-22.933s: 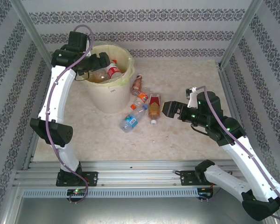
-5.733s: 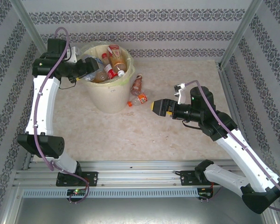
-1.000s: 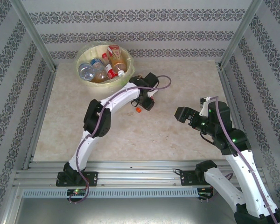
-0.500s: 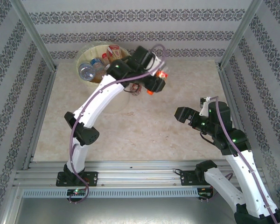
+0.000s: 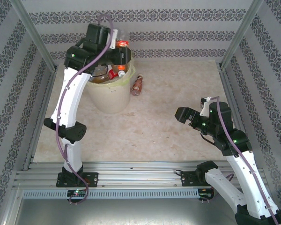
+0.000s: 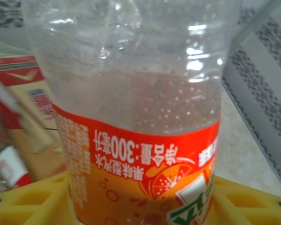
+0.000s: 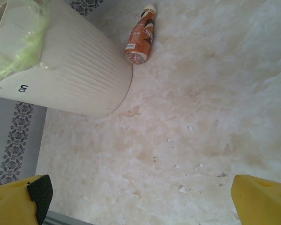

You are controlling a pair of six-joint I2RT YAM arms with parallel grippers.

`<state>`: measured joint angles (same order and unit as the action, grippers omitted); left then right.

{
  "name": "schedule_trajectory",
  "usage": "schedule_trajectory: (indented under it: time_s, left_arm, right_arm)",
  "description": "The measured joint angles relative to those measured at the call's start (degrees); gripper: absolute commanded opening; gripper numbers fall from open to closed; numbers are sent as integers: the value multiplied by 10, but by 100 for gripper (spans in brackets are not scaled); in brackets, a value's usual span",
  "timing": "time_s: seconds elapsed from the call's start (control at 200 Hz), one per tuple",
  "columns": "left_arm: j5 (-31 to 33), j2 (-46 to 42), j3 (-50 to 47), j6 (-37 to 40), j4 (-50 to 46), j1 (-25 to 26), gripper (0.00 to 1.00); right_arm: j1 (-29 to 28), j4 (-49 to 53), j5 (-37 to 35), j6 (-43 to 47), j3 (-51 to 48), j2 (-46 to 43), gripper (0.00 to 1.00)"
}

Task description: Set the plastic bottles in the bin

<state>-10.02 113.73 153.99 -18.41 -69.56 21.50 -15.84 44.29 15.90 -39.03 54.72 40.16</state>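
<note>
Held: orange-label bottle (image 6: 140, 140), clamped in the left gripper (image 5: 118, 46) and raised above the far rim of the bin (image 5: 107, 96). Upper half of the bottle is clear, the label has an orange-fruit print, and yellow fingers (image 6: 28, 204) press it from both sides. The bin is a pale round bucket at the far left of the table (image 5: 145, 136), with a yellowish bag (image 7: 16, 44) folded over its rim. Several bottles (image 5: 113, 72) lie inside, red labels and a white cap showing; the wrist view of them is blurred. One brown-label bottle (image 7: 140, 35) lies on its side on the table just beside the bin's right wall, cap toward the far wall; cannot tell if it touches. The right gripper (image 5: 180, 114) is spread wide with nothing between its fingers, over bare table well apart from the bin. Patterned walls (image 5: 178, 18) all around.
</note>
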Motion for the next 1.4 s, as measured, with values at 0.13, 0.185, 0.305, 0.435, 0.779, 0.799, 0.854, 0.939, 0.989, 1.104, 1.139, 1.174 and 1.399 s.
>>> schedule_trajectory:
  time_s: [0.13,0.185,0.305,0.435,0.779,0.799,0.854,0.939,0.989,1.104,1.139,1.174,1.399]
  left_arm:
    - [0,0,0,-33,-5,-50,61]
    - [0,0,-1,-45,-6,-66,61]
    - [0,0,-1,-66,-6,-91,61]
    - [-2,4,-1,-79,-6,-102,63]
    - [-18,36,-8,-103,-9,-111,67]
    - [-18,37,-8,-104,-9,-111,67]
    - [-18,40,-9,-106,-9,-111,69]
    - [-17,42,-9,-109,-10,-111,72]
    - [-17,42,-10,-112,-10,-111,74]
    - [-17,42,-10,-115,-10,-111,75]
    - [-17,42,-10,-116,-10,-111,75]
    - [-17,42,-10,-117,-10,-111,75]
    - [-17,42,-10,-119,-9,-111,78]
  right_arm:
    - [0,0,0,0,0,0,98]
    - [0,0,0,0,0,0,98]
    - [1,0,0,0,0,0,98]
    - [7,0,0,0,0,0,98]
    - [7,-3,1,0,-8,-3,98]
    - [7,-3,1,0,-9,-3,98]
    - [7,-4,1,0,-9,-4,98]
    - [7,-3,1,0,-9,-7,98]
    - [7,-4,1,0,-9,-7,98]
    - [7,-4,1,0,-9,-8,98]
    - [7,-4,1,0,-9,-8,98]
    - [7,-4,1,0,-9,-8,98]
    - [7,-4,2,0,-10,-8,98]
